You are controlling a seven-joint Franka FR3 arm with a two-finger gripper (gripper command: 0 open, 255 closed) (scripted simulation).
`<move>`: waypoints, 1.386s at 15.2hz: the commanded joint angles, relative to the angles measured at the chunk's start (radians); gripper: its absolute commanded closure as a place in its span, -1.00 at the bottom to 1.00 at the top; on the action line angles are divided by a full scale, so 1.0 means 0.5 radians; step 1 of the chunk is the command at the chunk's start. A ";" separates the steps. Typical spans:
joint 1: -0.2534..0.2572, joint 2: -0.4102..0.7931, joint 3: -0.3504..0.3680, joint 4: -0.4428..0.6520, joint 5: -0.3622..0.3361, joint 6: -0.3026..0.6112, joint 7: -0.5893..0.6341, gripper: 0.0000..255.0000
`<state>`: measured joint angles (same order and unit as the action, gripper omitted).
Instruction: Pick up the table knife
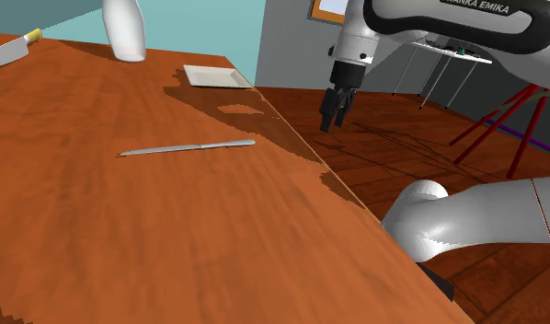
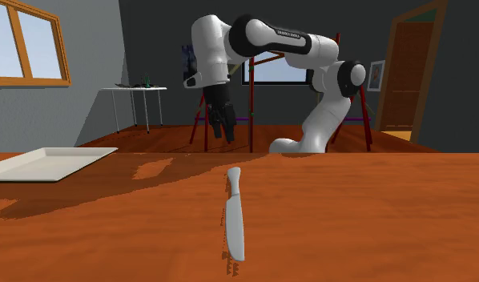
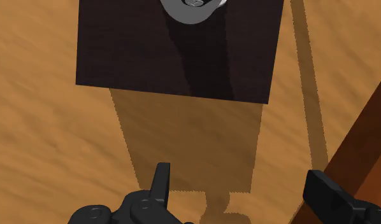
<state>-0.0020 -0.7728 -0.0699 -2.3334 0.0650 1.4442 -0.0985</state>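
The table knife (image 1: 186,146) is a slim grey piece lying flat on the brown wooden table (image 1: 98,230), well in from the edge. In the second exterior view the knife (image 2: 234,212) lies lengthwise, pointing toward the camera. My gripper (image 1: 334,124) hangs in the air beyond the table's edge, over the floor and to the shoulder view's right of the knife. It also hangs behind the table's far edge (image 2: 224,136). In the wrist view the gripper (image 3: 240,191) is open, its fingers (image 3: 160,181) far apart with nothing between them, above wooden floor.
A flat white tray (image 1: 213,75) lies near the table's edge beyond the knife, with a white vase (image 1: 124,28) and a cleaver (image 1: 16,48) further back. My black stand (image 3: 176,48) sits below the hand. Red-legged frames (image 1: 503,120) and a white side table (image 2: 134,92) stand on the floor.
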 commanded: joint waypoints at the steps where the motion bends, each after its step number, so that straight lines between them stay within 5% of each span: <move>1: 0.000 0.000 0.000 0.000 0.000 0.000 0.000 -1.00; 21: 0.575 1.263 0.512 1.268 0.018 -0.181 -0.452 -1.00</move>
<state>0.2734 -0.1762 0.1721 -1.7402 0.0804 1.3642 -0.3124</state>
